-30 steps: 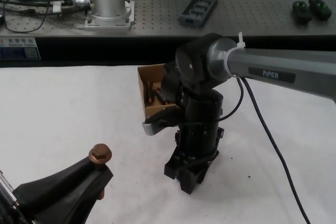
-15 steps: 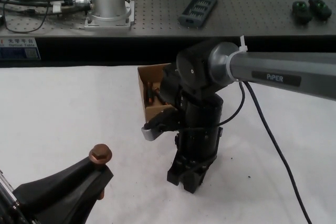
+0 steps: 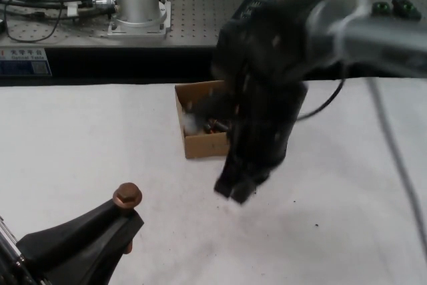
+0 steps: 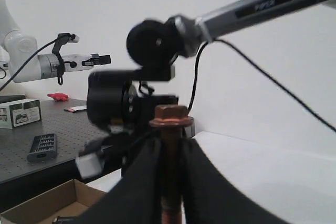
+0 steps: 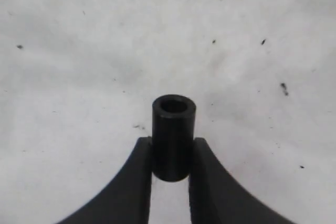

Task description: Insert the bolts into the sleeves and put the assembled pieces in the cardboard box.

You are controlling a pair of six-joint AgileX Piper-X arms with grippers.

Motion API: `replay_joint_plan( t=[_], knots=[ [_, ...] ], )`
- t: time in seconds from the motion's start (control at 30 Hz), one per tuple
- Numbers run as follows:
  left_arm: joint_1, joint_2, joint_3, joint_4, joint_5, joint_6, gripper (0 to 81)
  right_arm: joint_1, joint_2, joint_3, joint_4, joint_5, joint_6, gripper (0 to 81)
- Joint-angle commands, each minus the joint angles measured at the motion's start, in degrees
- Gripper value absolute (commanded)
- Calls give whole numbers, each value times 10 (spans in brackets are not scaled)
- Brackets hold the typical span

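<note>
Your right gripper (image 5: 170,148) is clamped on the black sleeve (image 5: 174,129), over the white bench (image 5: 79,51). Your left gripper (image 4: 169,153) pinches the copper bolt (image 4: 169,116) upright, head on top. The cardboard box (image 3: 200,145) sits beyond both, apparently with pieces inside.

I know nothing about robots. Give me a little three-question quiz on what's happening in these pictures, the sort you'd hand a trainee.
1. True or false: the left tool holds a copper-coloured bolt with its head up.
2. What is gripped in the right tool? A) a black sleeve B) a screwdriver C) nothing
3. Short answer: is the bolt inside the sleeve yet?

Key: 1 true. 2 A. 3 No, each sits in a different tool, apart from the other.
</note>
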Motion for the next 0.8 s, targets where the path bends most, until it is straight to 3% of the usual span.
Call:
replay_joint_plan(
  t=[0.0, 0.27, 0.53, 0.77],
  knots=[
    [-2, -4, -8, -9, -1, 4, 6, 1, -102, 5, -37, -21, 28, 66],
    [-2, -4, -8, -9, -4, 4, 6, 1, -285, 147, -192, -17, 73, 66],
    [-2, -4, -8, -9, -4, 1, 6, 1, -476, 416, -454, -17, 108, 66],
    [-2, -4, -8, -9, -4, -6, 6, 1, -553, 630, -725, -17, 134, 66]
  ],
)
